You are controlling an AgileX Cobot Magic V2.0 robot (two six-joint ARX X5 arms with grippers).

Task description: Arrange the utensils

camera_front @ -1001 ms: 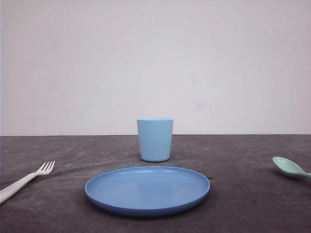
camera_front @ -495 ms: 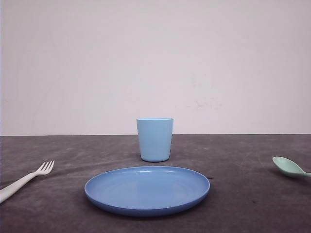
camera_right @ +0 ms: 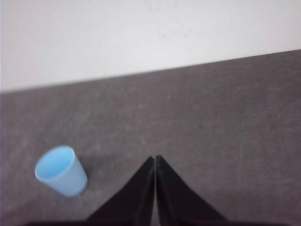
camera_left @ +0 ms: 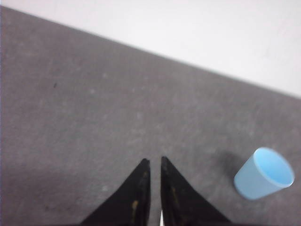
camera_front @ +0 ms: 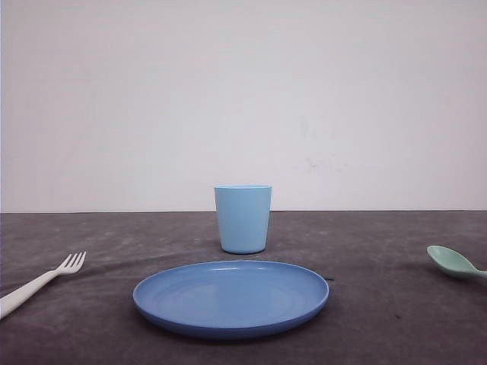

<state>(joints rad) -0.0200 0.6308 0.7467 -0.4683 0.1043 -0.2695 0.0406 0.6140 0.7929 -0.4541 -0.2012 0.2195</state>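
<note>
Fork [camera_front: 42,282] and spoon [camera_front: 454,262]: light, rigid, probably slippery plastic; grasp mid-handle. Left gripper [camera_left: 153,162] and right gripper [camera_right: 155,159] are closed, empty

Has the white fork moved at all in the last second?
No. In the front view the fork lies in the same spot left of the blue plate, tines pointing the same way toward the cup.
</note>
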